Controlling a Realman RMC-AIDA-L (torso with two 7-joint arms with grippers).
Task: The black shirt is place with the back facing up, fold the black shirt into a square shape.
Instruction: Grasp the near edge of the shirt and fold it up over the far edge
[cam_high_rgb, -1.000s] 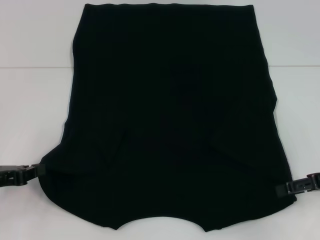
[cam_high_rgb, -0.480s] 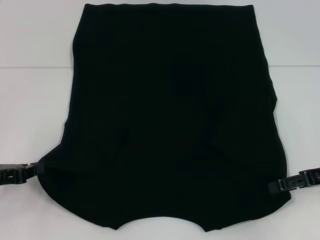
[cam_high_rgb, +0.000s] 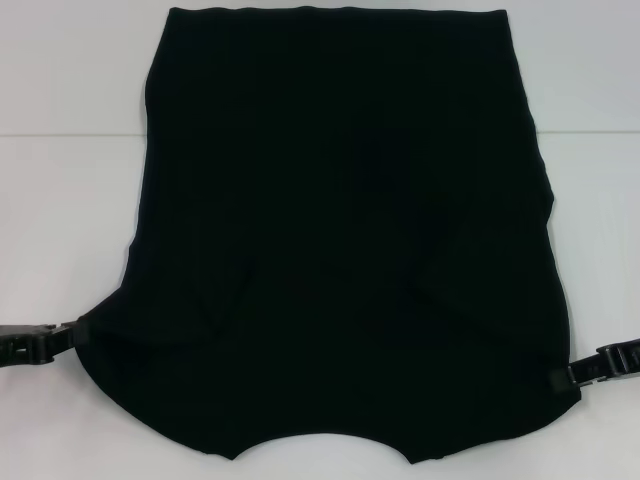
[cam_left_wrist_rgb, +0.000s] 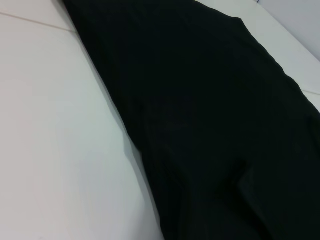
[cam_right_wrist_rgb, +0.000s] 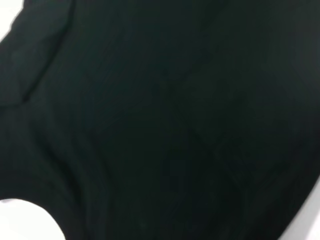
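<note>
Jaws at black shirt (cam_high_rgb: 340, 250) shoulders

The black shirt (cam_high_rgb: 340, 240) in front of me is plain black all over, with no print or pattern showing on the upward face; faint darker creases run across it toward 5 and 7 o'clock. The table (cam_high_rgb: 60, 200) under it is plain white, with one thin grey seam line crossing at 9 and 3 o'clock. My left gripper (cam_high_rgb: 78, 335) at 8 o'clock is black, and my right gripper (cam_high_rgb: 562, 380) at 4 o'clock is black with small grey highlights.
</note>
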